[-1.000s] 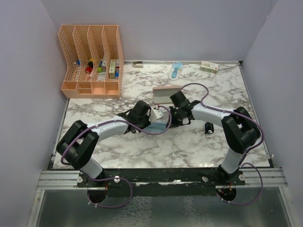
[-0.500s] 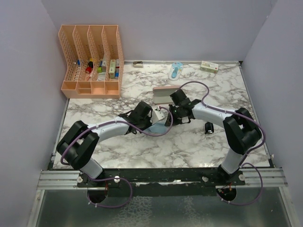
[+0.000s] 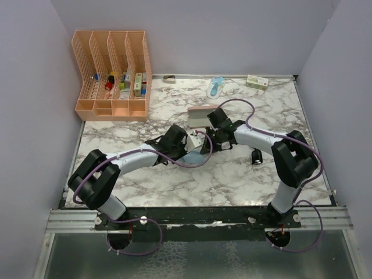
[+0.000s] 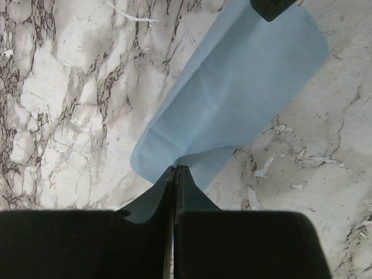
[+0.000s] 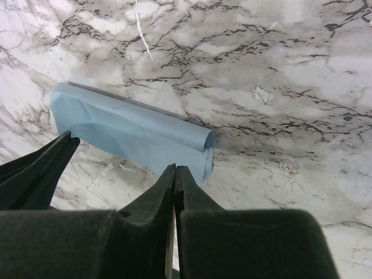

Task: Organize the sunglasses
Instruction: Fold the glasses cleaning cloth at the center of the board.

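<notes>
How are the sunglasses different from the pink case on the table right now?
Colour: the sunglasses are black, the pink case is pale pink. Size: the sunglasses are clearly smaller than the case. Place: the sunglasses lie nearer and farther right, the case farther back near the middle. Both rest on the marble table, unheld.

Blue cloth (image 4: 232, 99) matt, soft, lightly creased; tabletop (image 4: 58, 87) smooth marble-look, faint sheen; left end effector (image 4: 174, 170) matt black plastic
</notes>
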`<state>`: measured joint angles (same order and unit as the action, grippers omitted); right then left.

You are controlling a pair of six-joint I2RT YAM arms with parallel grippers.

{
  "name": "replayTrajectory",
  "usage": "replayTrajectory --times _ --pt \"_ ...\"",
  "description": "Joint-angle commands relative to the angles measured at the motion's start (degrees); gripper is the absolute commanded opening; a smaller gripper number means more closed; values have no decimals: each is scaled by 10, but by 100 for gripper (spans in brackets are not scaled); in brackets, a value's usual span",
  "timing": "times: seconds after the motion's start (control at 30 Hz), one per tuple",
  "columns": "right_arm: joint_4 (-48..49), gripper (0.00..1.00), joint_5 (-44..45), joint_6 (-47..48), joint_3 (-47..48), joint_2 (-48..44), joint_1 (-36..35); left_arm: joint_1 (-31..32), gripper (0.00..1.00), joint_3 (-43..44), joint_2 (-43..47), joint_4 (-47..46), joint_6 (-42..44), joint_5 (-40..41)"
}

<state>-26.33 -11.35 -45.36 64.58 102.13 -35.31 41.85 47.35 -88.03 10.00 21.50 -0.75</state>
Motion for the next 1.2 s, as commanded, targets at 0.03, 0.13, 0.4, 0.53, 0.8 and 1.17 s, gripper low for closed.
replayTrajectory --times 0.03,0.13,0.4,0.53,0.8,1.17 --pt "14 2 -31 -1 5 12 -5 4 0 20 7 6 -9 14" --pt "16 1 -34 -1 9 22 -5 4 10 22 6 6 -14 16" --pt "-1 1 -24 -7 25 44 -5 4 29 21 18 12 -11 5" --pt "-4 1 -21 -8 35 57 -5 4 36 18 21 15 -11 7" --pt "-34 1 4 -10 62 77 -5 4 38 20 34 8 -13 22" --pt "-79 1 57 -16 98 73 -3 4 38 28 31 11 -15 25"
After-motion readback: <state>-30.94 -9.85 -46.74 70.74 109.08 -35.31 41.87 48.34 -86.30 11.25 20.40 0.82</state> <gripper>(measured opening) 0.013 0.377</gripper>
